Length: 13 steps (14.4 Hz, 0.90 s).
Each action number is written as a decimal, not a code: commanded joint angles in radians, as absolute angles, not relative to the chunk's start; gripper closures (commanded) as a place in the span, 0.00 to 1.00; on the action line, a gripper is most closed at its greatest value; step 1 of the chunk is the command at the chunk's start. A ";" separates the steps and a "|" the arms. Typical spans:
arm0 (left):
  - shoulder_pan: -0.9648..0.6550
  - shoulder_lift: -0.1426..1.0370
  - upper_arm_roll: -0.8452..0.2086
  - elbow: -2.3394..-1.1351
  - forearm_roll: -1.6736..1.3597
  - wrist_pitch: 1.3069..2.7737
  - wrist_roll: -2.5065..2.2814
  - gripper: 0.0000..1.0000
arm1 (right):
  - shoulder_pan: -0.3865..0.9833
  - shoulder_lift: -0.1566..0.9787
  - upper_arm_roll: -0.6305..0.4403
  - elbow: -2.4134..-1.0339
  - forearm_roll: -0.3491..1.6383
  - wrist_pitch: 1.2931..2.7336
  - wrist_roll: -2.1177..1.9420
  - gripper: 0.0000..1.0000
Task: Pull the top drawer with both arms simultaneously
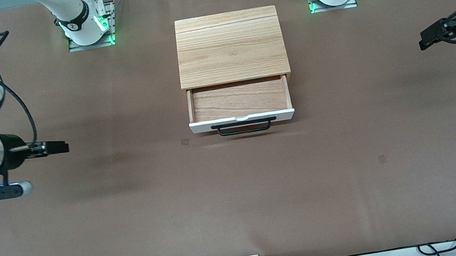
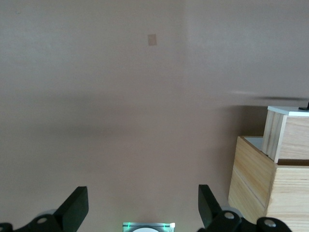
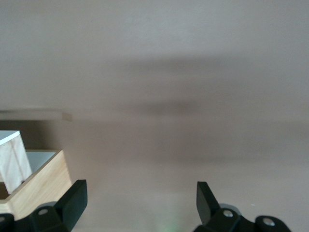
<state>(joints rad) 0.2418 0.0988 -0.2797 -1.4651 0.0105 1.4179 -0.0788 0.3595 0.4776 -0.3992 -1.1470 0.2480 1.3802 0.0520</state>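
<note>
Front view entry: top drawer (image 1: 238, 100), mid-desk (image 1: 241, 200), pulled partway out of cabinet (image 1: 230, 47), likely rigid, light, free-sliding, best gripped at black bar handle (image 1: 244, 127) near each end; left hand (image 1: 424, 38) and right hand (image 1: 62, 147) spread, empty, well apart from it.

The light-wood cabinet body (image 1: 230, 47) sits mid-counter (image 1: 239, 191); its white-fronted shallow top drawer (image 1: 238, 100) juts out toward the front camera, both claws well apart from it.
</note>
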 commanded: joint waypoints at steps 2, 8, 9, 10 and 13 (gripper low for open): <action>0.255 0.014 -0.287 -1.569 0.002 1.466 -0.087 0.00 | 0.296 0.413 -0.362 -1.158 0.174 1.394 0.075 0.00; 0.215 0.014 -0.270 -1.534 -0.020 1.445 0.011 0.00 | 0.014 0.241 -0.045 -1.333 -0.011 1.554 0.048 0.00; 0.113 0.011 -0.208 -1.526 -0.015 1.445 0.009 0.00 | 0.012 0.230 -0.046 -1.342 -0.012 1.554 0.034 0.00; -0.020 0.015 -0.063 -1.511 -0.011 1.440 0.003 0.00 | 0.008 0.227 -0.046 -1.351 -0.014 1.552 0.020 0.00; -0.120 0.015 0.080 -1.526 -0.021 1.422 0.008 0.00 | 0.009 0.171 -0.048 -1.437 -0.012 1.564 0.017 0.00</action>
<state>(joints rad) -0.0780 0.0223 0.0006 -1.5248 -0.0081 1.4456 -0.0155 0.0251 0.2447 -0.0717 -1.3227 0.0061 1.5265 0.0324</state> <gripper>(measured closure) 0.000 0.000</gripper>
